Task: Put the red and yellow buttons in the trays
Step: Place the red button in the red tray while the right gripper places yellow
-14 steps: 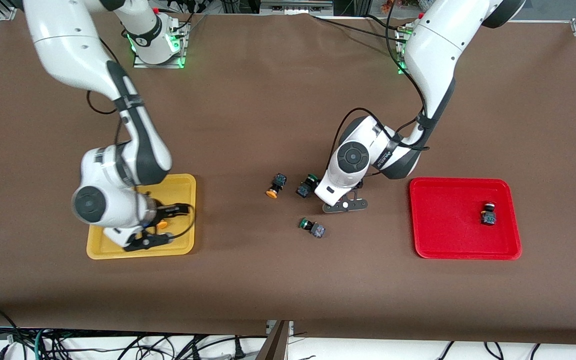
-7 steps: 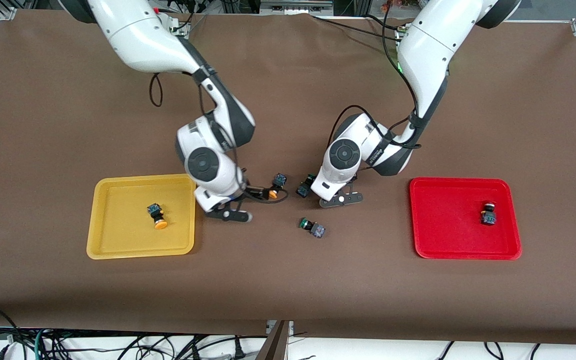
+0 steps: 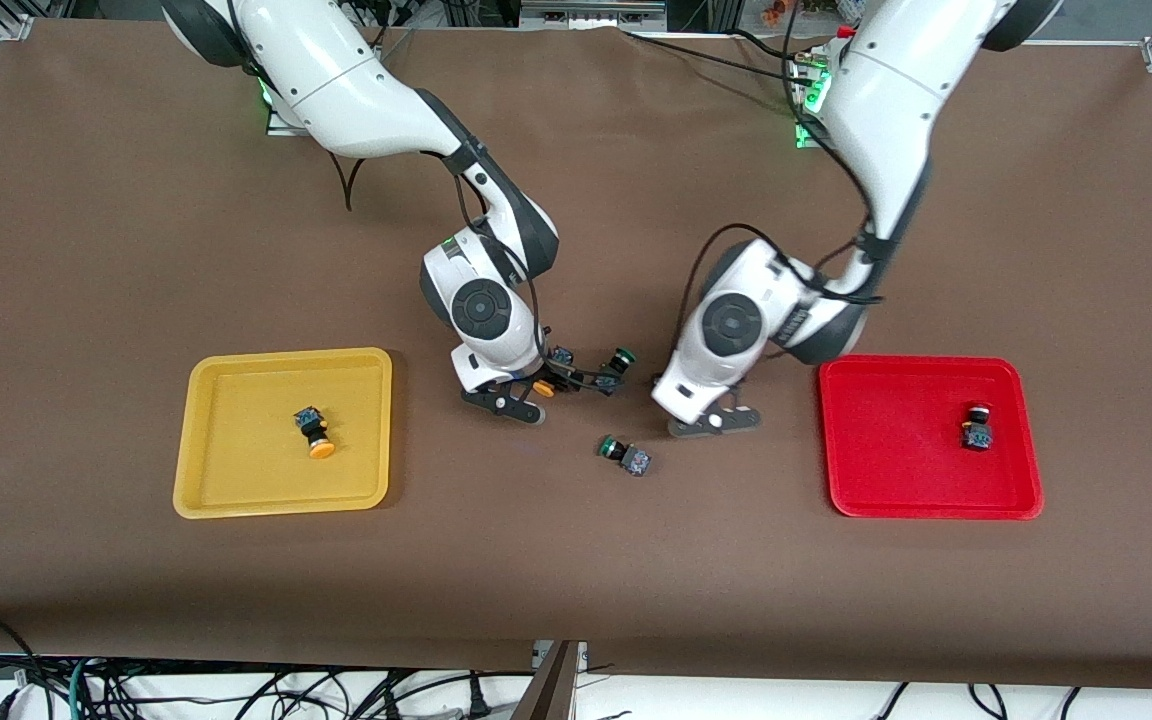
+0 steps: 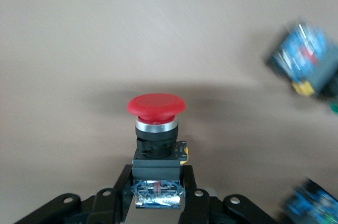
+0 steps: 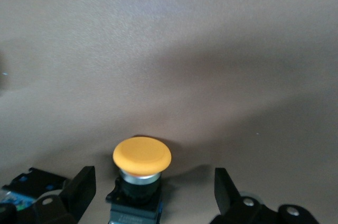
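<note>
Left gripper (image 4: 157, 203) was clenched on a red-capped button (image 4: 156, 129), over the table just beside the red tray (image 3: 931, 437); next: carry & release inside. Right gripper (image 5: 150, 189), jaws wide, straddled a yellow-capped button (image 5: 140, 168) mid-table, not yet gripped; yellow tray (image 3: 281, 432) awaited.

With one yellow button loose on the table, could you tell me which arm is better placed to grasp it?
Right: the right gripper, open, straddles that yellow button; the left gripper is shut on a red button.
</note>
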`<state>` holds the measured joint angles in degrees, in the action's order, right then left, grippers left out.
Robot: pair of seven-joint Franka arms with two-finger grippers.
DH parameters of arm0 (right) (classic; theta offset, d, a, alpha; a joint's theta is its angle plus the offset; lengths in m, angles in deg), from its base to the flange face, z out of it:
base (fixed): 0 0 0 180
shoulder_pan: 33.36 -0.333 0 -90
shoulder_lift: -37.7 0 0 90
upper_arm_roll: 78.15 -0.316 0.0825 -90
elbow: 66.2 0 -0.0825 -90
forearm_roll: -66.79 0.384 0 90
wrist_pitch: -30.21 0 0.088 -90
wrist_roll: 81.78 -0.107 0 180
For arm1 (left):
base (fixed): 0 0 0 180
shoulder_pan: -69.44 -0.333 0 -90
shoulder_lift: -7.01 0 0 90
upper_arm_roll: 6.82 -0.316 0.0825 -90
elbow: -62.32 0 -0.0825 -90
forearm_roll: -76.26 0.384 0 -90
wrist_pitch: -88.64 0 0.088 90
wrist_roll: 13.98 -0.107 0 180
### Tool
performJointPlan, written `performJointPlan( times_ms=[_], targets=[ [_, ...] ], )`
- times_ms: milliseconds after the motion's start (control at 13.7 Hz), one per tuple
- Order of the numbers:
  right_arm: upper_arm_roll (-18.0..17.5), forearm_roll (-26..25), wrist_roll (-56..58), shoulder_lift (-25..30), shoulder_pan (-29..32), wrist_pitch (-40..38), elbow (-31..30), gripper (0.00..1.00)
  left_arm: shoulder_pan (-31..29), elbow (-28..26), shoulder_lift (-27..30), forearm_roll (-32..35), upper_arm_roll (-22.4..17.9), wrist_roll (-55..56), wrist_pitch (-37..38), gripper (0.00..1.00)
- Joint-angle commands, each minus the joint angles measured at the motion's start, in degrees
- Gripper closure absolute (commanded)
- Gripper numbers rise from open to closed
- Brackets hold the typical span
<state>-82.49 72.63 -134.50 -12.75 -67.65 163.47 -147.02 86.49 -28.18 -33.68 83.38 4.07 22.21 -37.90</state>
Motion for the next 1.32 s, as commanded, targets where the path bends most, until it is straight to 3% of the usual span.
performJointPlan(
  times_ms=[0, 73, 366, 439, 512, 732, 951, 1024, 1098, 1171, 1244],
  targets=[
    [-0.4, 0.6, -1.9, -0.3, -0.5, 1.4, -0.3, 0.04, -8.7, -1.1, 3.9, 1.5, 0.8, -15.0, 2.7, 0.84],
    [-0.4, 0.7, -2.2, -0.5, -1.0, 1.8, -0.3, 0.15, -12.3, -1.2, 3.9, 1.5, 0.9, -21.0, 2.7, 0.84],
    [-0.4, 0.7, -1.7, -0.2, -0.9, 1.6, -0.7, 0.85, -20.3, -2.4, 3.9, 1.5, 0.8, -35.2, 2.7, 0.83],
    [-0.3, 0.7, -1.0, 0.1, -0.7, 1.5, -0.7, 0.93, -21.4, -4.2, 3.9, 1.5, 0.9, -36.3, 2.2, 0.83],
    [-0.2, 0.7, -0.6, 0.4, -0.3, 1.1, -0.7, 0.99, -22.7, -5.7, 3.9, 1.6, 0.8, -37.1, 1.4, 0.83],
    [0.3, 0.4, 3.7, 3.2, 2.1, -5.5, -0.2, 1.0, -26.0, -8.7, 4.6, 1.6, 1.1, -42.1, -0.9, 0.83],
    [0.3, 0.4, 17.0, 6.8, 9.4, -14.5, -0.3, 1.0, -26.1, -14.7, 7.9, 1.6, 1.2, -42.0, -3.6, 0.82],
    [0.4, 0.2, 22.1, 7.6, 12.3, -15.9, -0.3, 0.99, -26.1, -15.1, 7.9, 1.6, 1.2, -42.1, -4.6, 0.78],
    [0.4, -0.4, 27.2, 8.2, 15.1, -16.9, -0.3, 0.99, -26.1, -14.7, 7.6, 1.6, 1.2, -42.0, -4.8, 0.57],
    [0.6, -0.7, 32.6, 8.3, 17.8, -18.2, -0.3, 0.97, -26.1, -14.4, 7.5, 1.5, 1.2, -42.0, -4.8, 0.16],
    [1.8, -0.7, 38.6, 8.4, 19.4, -19.5, -0.4, 0.94, -26.3, -13.8, 7.5, 1.5, 1.2, -42.0, -4.8, 0.0]
  ],
)
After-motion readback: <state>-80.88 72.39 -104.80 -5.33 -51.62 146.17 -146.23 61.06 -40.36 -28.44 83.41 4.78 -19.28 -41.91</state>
